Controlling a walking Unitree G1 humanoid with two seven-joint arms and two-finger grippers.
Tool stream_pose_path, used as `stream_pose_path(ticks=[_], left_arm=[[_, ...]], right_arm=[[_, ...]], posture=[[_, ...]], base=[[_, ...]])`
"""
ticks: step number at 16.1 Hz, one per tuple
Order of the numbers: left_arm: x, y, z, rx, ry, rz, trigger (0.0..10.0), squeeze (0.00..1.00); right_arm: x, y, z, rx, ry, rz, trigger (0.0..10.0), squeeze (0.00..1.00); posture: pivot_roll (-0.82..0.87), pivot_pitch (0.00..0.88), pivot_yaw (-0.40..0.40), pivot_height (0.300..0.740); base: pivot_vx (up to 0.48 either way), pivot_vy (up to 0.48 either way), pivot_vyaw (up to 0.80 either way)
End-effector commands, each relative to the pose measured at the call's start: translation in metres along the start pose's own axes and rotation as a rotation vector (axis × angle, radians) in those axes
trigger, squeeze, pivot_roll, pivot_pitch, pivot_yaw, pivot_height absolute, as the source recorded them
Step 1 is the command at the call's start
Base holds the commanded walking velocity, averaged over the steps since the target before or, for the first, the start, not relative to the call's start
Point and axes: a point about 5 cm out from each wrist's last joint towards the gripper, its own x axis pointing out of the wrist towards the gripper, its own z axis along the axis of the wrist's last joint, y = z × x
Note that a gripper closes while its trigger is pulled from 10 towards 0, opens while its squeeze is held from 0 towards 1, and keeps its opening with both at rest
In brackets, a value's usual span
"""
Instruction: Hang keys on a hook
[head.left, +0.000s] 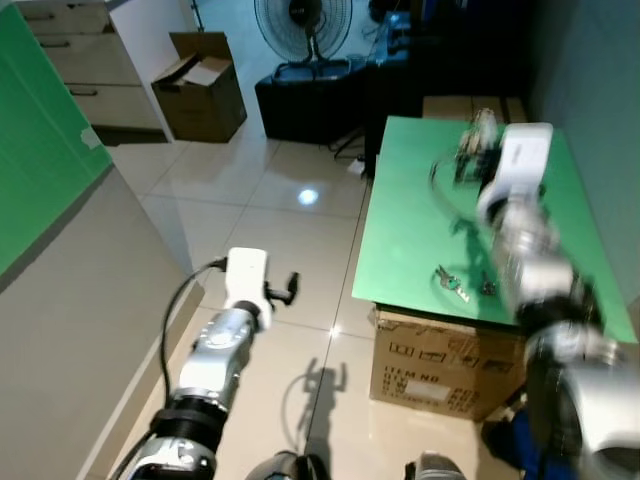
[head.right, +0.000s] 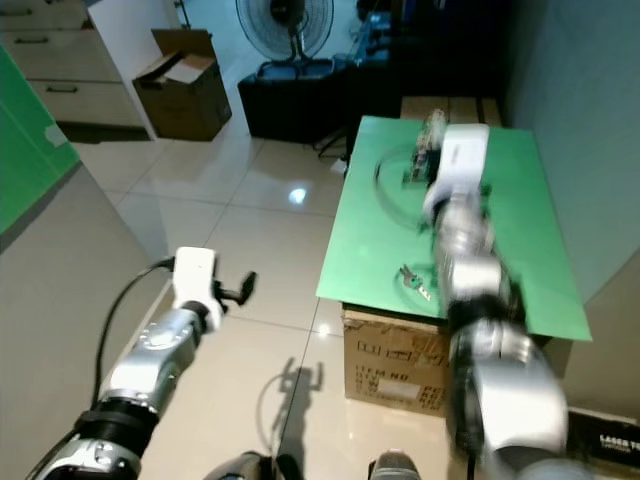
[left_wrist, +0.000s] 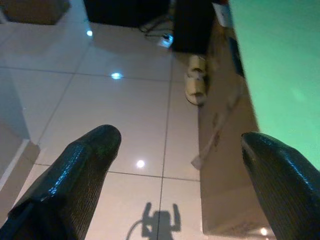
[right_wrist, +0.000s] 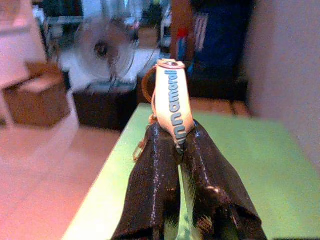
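My right gripper (right_wrist: 175, 131) is shut on a white key tag (right_wrist: 172, 97) with blue lettering; a ring hangs at its side. In the head views that gripper (head.left: 478, 135) is stretched out over the far part of the green table top (head.left: 400, 230). A small bunch of keys (head.left: 450, 283) lies on the table near its front edge, well nearer to me than the gripper. My left gripper (head.left: 288, 290) is open over the tiled floor, left of the table, and its two black fingers (left_wrist: 95, 150) have nothing between them.
A cardboard box (head.left: 440, 365) supports the table's front. At the back stand a black cabinet (head.left: 310, 100), a fan (head.left: 305, 25) and an open carton (head.left: 200, 85). A green and grey panel (head.left: 40, 180) runs along the left. A slipper (left_wrist: 196, 85) lies on the floor by the table.
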Motion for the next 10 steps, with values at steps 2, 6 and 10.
stream_pose_path(ticks=[2, 6, 10], left_arm=[[-0.004, 0.014, -0.002, -0.090, -0.019, 0.046, 10.0, 0.00], [-0.035, 0.054, -0.004, -0.219, -0.121, 0.115, 10.0, 0.00], [-0.046, 0.050, -0.003, -0.198, -0.118, 0.072, 10.0, 0.00]], right_arm=[[-0.028, 0.019, -0.028, -0.053, 0.019, 0.084, 0.0, 0.00], [-0.110, 0.040, -0.096, -0.048, 0.143, 0.165, 0.0, 0.00], [-0.120, 0.037, -0.086, -0.050, 0.107, 0.160, 0.0, 0.00]], posture=[[-0.20, 0.000, 0.118, 0.740], [-0.21, 0.000, 0.135, 0.740], [-0.21, 0.000, 0.149, 0.740]], base=[[0.000, 0.000, 0.00], [0.000, 0.000, 0.00], [0.000, 0.000, 0.00]])
